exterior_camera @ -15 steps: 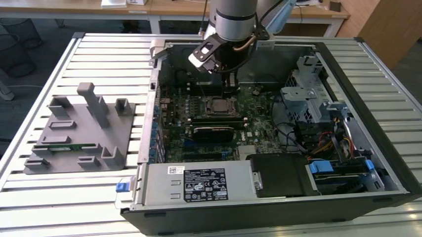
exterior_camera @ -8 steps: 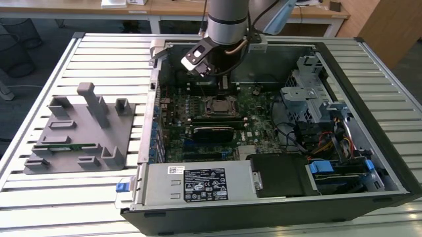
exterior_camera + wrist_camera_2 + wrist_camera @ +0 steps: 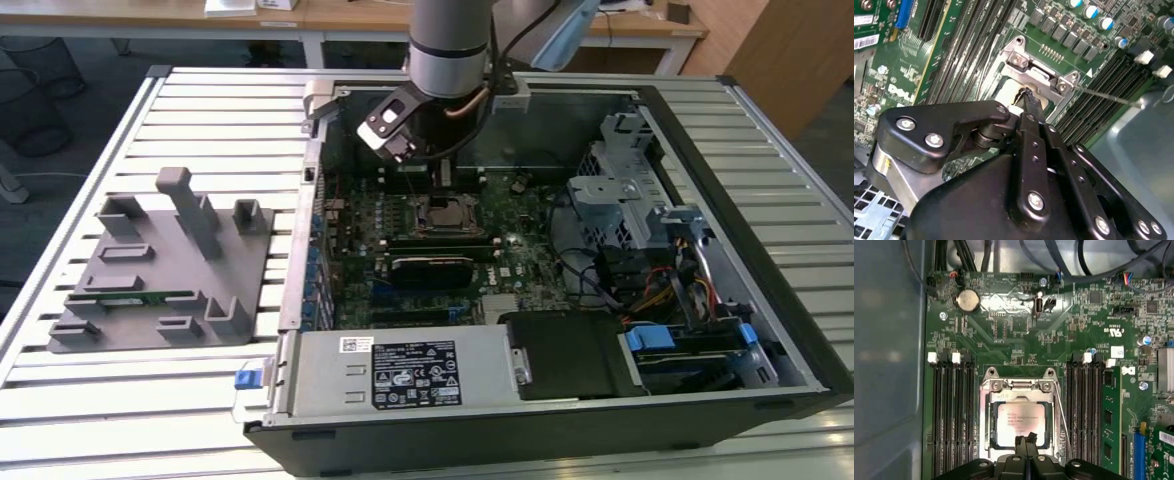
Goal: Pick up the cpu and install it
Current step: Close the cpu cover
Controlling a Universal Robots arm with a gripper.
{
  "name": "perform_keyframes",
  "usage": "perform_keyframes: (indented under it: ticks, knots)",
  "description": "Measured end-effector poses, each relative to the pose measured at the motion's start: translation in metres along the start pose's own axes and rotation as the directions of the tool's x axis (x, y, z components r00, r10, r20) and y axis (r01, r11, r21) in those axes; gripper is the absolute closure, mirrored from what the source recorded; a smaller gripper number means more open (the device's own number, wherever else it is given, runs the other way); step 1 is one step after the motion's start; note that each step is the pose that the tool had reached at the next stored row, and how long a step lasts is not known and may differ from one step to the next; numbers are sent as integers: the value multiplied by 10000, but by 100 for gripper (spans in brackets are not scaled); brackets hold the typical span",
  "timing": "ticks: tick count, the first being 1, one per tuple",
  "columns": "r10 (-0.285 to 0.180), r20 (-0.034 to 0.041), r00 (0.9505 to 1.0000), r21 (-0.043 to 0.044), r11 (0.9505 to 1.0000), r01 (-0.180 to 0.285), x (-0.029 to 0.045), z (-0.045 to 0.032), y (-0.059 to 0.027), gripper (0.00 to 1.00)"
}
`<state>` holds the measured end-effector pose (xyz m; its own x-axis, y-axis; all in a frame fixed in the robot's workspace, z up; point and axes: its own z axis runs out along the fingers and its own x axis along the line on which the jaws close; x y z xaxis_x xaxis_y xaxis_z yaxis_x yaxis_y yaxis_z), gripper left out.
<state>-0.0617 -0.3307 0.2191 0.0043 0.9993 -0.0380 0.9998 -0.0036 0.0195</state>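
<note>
Left, a grey fixture tray (image 3: 160, 270) sat on the slatted tabletop (image 3: 214, 110). Right of it, inside the open computer case (image 3: 747, 200), the cpu (image 3: 1020, 422) lay in its socket (image 3: 986, 410) — placement looked done. The gripper (image 3: 1026, 440) hovered at the chip's edge, jaws closed on nothing — any next move wanted a straight, clean descent.

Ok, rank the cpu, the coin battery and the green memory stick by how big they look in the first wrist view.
1. the cpu, largest in area
2. the green memory stick, longer than the cpu but much narrower
3. the coin battery, clearly smallest
</note>
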Motion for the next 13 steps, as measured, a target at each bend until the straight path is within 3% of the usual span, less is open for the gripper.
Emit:
perform_keyframes:
  ticks: [13]
  knots:
    - [1,-1,10000,0,10000,-1,5,136,-89,89]
